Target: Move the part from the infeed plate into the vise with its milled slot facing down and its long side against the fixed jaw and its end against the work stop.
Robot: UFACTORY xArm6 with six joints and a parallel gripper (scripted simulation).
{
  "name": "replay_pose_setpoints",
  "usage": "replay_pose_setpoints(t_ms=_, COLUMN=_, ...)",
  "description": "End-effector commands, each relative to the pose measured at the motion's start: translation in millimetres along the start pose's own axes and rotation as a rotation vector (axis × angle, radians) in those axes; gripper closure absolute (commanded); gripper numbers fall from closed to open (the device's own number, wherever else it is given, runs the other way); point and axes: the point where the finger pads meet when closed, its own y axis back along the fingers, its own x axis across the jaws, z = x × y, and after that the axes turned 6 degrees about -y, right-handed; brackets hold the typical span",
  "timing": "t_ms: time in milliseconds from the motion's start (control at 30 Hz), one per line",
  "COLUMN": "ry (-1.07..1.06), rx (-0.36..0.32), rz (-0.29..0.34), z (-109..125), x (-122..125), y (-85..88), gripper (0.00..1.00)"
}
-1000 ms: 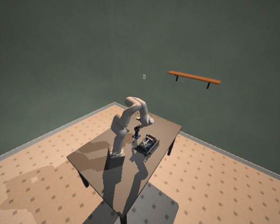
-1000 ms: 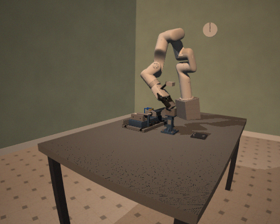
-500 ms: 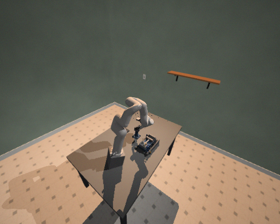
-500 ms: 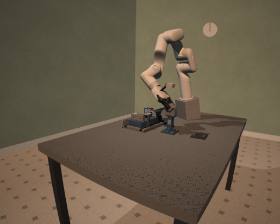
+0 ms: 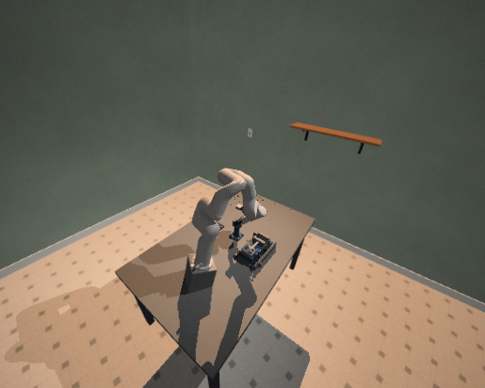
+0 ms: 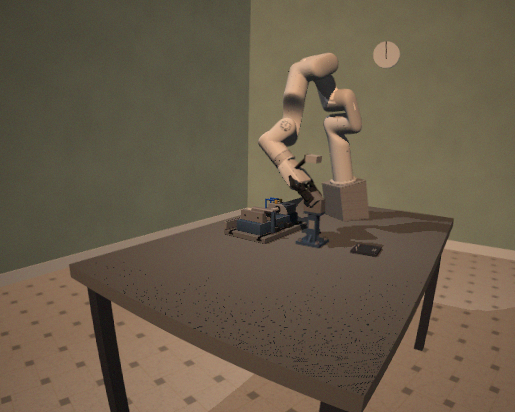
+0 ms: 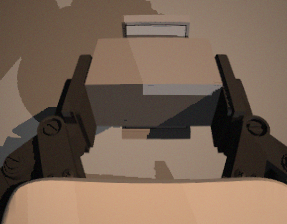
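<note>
My gripper [image 7: 153, 73] is shut on the part [image 7: 152, 72], a tan block held crosswise between the two dark fingers. In the exterior view the gripper [image 6: 313, 198] hangs tilted just above the blue V-block [image 6: 312, 230], with the part at its tips. The vise [image 6: 265, 222] stands to the left of the V-block with its jaws open. I cannot see the part's slot.
The arm's tan base block [image 6: 344, 199] stands behind the V-block. In the top view the vise [image 5: 255, 249] sits right of the V-block [image 5: 236, 233]. A small pale-rimmed rectangle [image 7: 155, 30] shows beyond the part; I cannot tell what it is.
</note>
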Motion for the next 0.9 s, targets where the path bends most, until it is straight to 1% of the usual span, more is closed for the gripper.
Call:
replay_pose_setpoints(t_ms=0, ry=0.002, rx=0.0, rz=0.003, z=-0.6, x=1.3, y=0.7, gripper=1.0)
replay_pose_setpoints(t_ms=800, ry=0.002, rx=0.0, rz=0.003, z=-0.1, x=1.3, y=0.3, gripper=1.0)
replay_pose_setpoints(t_ms=833, ry=0.002, rx=0.0, rz=0.003, z=-0.1, x=1.3, y=0.3, gripper=0.11)
replay_pose_setpoints(t_ms=867, ry=0.002, rx=0.0, rz=0.003, z=-0.1, x=1.3, y=0.3, gripper=0.11)
